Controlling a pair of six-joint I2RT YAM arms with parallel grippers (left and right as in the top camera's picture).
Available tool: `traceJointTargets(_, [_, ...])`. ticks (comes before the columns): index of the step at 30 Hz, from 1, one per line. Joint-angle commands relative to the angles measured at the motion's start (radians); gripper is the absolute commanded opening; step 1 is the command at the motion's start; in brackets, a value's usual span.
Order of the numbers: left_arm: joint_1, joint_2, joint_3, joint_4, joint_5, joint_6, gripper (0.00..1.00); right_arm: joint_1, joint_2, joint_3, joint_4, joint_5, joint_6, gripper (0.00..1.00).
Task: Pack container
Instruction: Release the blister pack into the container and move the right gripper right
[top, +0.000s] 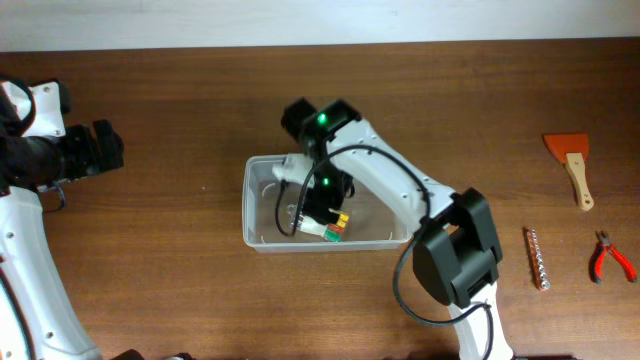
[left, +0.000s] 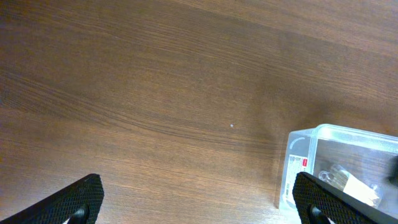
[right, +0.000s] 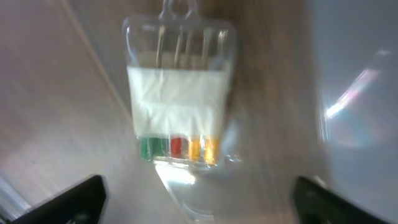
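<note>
Dark brown wooden table (top: 180, 280) runs across the whole view, and the container (top: 262, 205) sits on it near the middle, long side left to right. Inside, toward its front wall and about midway along it, lies a clear blister pack (right: 180, 106) with a white card and a row of green, red and yellow pieces.

The right gripper (top: 318, 212) hangs directly over the container's interior, just above the pack. In the wrist view its fingers (right: 74, 199) stand wide apart on either side of the pack and hold nothing.

The left gripper (top: 100, 150) is well apart at the table's left edge, jaws spread and empty.

Far to the right lie an orange scraper (top: 570, 160), a strip of bits (top: 537, 257) and red-handled pliers (top: 610, 258).
</note>
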Motion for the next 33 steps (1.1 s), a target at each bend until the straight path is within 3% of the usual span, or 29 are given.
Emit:
traceJointTargets(1, [0.003,0.002,0.020,0.002,0.011,-0.009,0.99,-0.031,-0.041,0.237,-0.107,0.002,0.053,0.99])
traceJointTargets(6, [0.003,0.002,0.020,0.001,0.011,-0.009,0.99,-0.112,-0.046,0.526,-0.273,0.069,0.224,0.99])
traceJointTargets(12, [0.003,0.002,0.020,0.002,0.011,-0.009,0.99,-0.275,-0.179,0.519,-0.273,0.085,0.344,0.99])
traceJointTargets(15, [0.003,0.002,0.020,0.001,0.011,-0.009,0.99,-0.360,-0.283,0.413,-0.273,0.081,0.368,0.99])
traceJointTargets(24, [0.003,0.002,0.020,0.001,0.011,-0.009,0.99,-0.663,-0.607,-0.196,-0.203,0.031,0.381,0.99])
traceJointTargets(33, [0.003,0.002,0.020,0.002,0.011,-0.009,0.99,-0.876,-0.580,-0.473,-0.053,0.047,0.381,0.98])
